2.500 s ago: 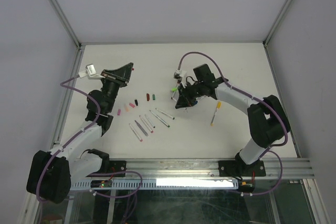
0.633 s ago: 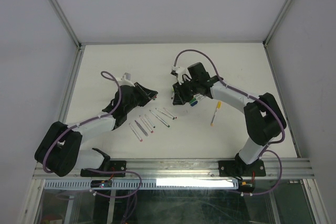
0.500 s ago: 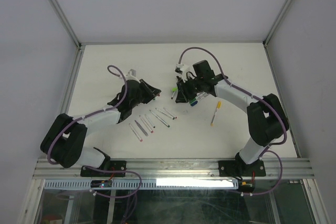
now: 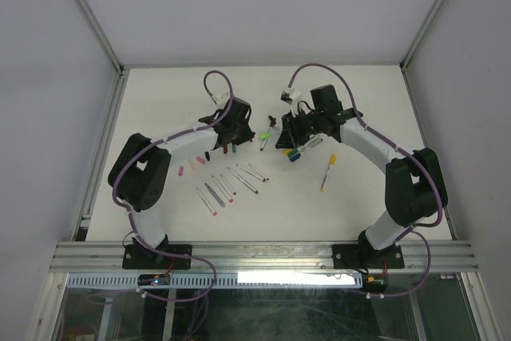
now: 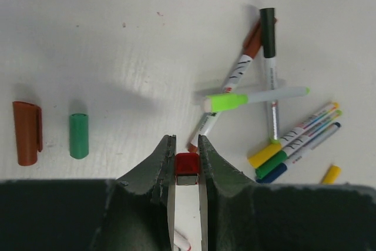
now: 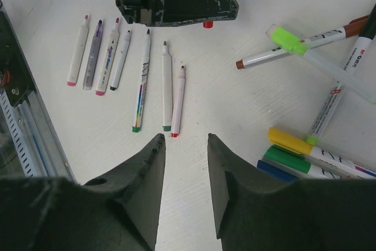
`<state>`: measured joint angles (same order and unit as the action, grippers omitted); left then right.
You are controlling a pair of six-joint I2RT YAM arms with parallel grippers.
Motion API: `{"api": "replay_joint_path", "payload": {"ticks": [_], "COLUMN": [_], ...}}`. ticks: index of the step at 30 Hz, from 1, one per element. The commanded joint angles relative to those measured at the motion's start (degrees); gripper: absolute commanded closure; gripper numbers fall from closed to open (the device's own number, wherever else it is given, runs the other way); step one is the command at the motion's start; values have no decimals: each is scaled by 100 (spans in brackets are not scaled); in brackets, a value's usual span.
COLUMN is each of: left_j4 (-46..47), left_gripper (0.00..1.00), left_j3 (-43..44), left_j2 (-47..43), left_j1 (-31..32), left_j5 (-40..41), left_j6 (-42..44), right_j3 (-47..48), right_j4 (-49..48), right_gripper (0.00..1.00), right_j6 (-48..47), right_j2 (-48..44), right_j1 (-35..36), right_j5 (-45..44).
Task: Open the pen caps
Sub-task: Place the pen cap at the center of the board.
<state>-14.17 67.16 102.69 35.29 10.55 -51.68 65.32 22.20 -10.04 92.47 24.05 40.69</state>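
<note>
Swinging in from the left of the worktop (image 4: 160,93), my left jaws now sit near the heap of capped pens (image 5: 258,96), clamped on a red cap (image 5: 188,166). My right jaws hover part-open and empty beside that heap.

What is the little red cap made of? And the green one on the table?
The red cap in the left gripper looks like plastic: one solid colour, smooth, with a soft shine. The green cap looks the same, with a pale highlight along it. Probably plastic, but pictures can't prove it.
</note>
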Motion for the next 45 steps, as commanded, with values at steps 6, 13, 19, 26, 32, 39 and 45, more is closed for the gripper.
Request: {"api": "replay_joint_path", "payload": {"ticks": [6, 13, 19, 26, 32, 39, 45], "left_j4": [-1133, -1424, -1433, -1430, -1430, -1315, -838], "left_gripper": [94, 86, 79, 74, 73, 71, 71], "left_j3": [663, 962, 920, 905, 896, 766, 342], "left_j2": [468, 737, 700, 708, 657, 268, -387], "left_j1": [48, 41, 47, 48, 44, 48, 56], "left_j5": [649, 646, 709, 694, 694, 757, 611], "left_j6": [271, 307, 236, 206, 209, 291, 616], "right_j3": [81, 63, 62, 64, 62, 51, 40], "right_j4": [-108, -123, -128, -118, -105, -6, 31], "right_gripper": [63, 63, 63, 63, 62, 62, 60], "right_j6": [-11, 20, 24, 28, -30, -450, -1201], "right_j2": [-293, -308, -339, -373, -410, -474, -721], "right_j1": [-137, -176, -217, -299, -355, -372, -368], "right_j5": [268, 273, 304, 351, 401, 557, 795]}}
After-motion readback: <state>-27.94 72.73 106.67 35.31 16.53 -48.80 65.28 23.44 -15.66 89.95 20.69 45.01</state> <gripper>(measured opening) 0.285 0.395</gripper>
